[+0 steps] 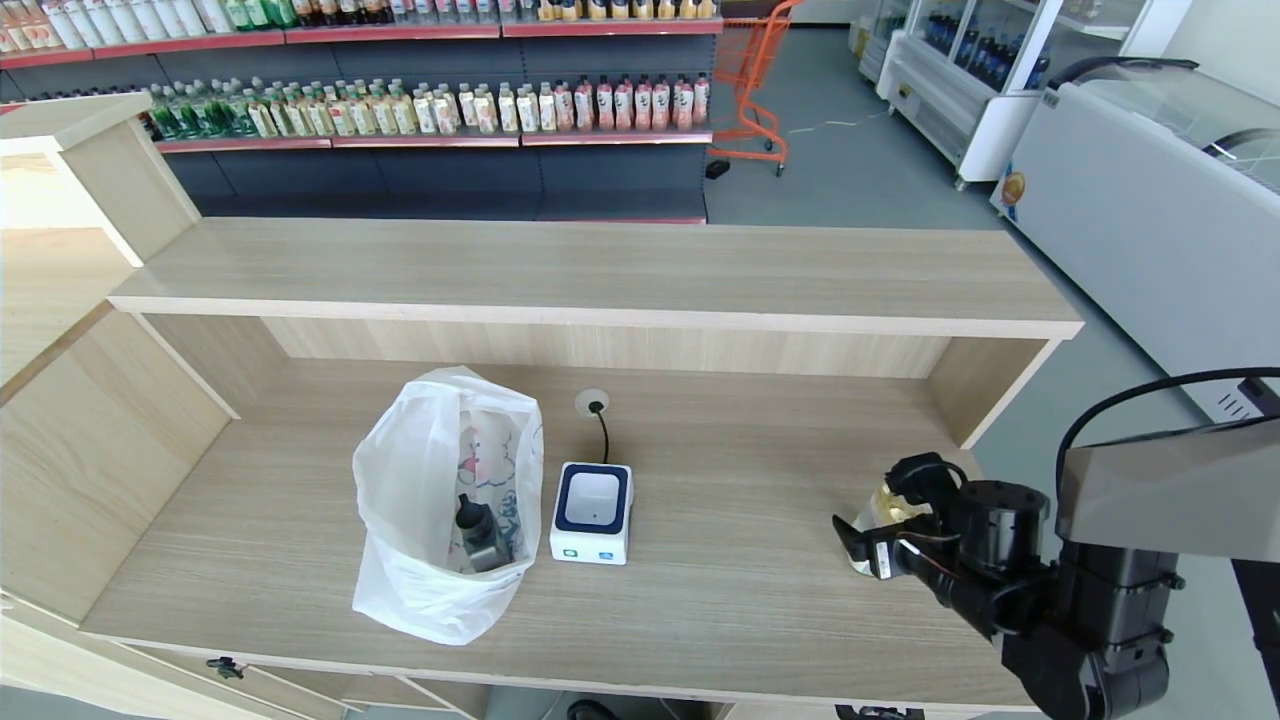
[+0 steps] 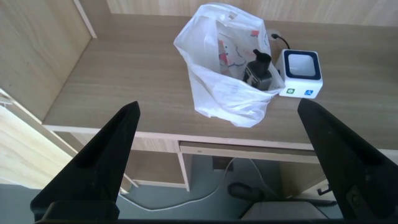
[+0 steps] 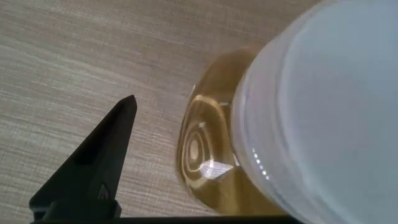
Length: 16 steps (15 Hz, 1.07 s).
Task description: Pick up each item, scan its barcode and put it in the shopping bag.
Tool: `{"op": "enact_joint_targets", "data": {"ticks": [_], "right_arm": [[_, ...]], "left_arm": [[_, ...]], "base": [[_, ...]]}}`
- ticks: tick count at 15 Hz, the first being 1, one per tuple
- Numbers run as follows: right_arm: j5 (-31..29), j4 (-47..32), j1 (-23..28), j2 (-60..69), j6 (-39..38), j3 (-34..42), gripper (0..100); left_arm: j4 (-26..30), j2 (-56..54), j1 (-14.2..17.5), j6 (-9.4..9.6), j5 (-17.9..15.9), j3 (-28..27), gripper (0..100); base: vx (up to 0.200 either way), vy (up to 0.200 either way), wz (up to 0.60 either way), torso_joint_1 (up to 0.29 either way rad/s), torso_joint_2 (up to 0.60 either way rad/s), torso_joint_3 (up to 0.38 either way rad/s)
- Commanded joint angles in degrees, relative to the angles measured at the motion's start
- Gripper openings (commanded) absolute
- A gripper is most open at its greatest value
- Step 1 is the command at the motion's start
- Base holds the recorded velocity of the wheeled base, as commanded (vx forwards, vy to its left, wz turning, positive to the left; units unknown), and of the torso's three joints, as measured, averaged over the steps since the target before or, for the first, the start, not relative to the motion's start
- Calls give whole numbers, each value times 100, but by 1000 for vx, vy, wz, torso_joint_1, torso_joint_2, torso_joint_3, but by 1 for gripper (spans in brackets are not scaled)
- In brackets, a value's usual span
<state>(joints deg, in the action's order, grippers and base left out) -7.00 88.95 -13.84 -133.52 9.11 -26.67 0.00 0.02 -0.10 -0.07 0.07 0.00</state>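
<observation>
A bottle (image 1: 880, 508) of amber liquid with a white label stands near the right end of the wooden counter (image 1: 740, 470). My right gripper (image 1: 872, 528) is around it, open. In the right wrist view one black finger (image 3: 93, 168) stands clear of the bottle (image 3: 211, 155), and the other finger is hidden. The white shopping bag (image 1: 420, 520) stands open at centre left with a dark pump bottle (image 1: 480, 528) inside. The white scanner (image 1: 592, 512) sits just right of the bag. My left gripper (image 2: 217, 162) hangs open off the counter's front edge, facing the bag (image 2: 227, 93) and scanner (image 2: 300, 73).
A black cable (image 1: 603, 432) runs from the scanner to a grommet in the counter. A raised shelf (image 1: 600, 270) and side walls enclose the counter at the back and left. Bare counter lies between the scanner and the bottle.
</observation>
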Motion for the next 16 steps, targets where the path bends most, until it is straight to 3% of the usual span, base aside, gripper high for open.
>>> {"op": "enact_joint_targets", "data": {"ticks": [1,5,6,14,16], "right_arm": [[-3,-1,-58,-227,21,-321,100],[-3,-10,-181,-473,21,-690,100],[-3,-10,-225,-499,12,-778,0],[-21,8,-444,-350,-76,-927,0],[5,8,-497,-130,-489,-875,0]], "left_arm": [[0,-2,1,-1,1,0,100],[0,-2,1,-1,1,0,100],[0,-2,1,-1,1,0,100],[0,-2,1,-1,1,0,100],[0,-2,1,-1,1,0,100]], "base": [[0,0,0,0,0,0],[0,0,0,0,0,0],[0,0,0,0,0,0],[0,0,0,0,0,0],[0,0,0,0,0,0]]}}
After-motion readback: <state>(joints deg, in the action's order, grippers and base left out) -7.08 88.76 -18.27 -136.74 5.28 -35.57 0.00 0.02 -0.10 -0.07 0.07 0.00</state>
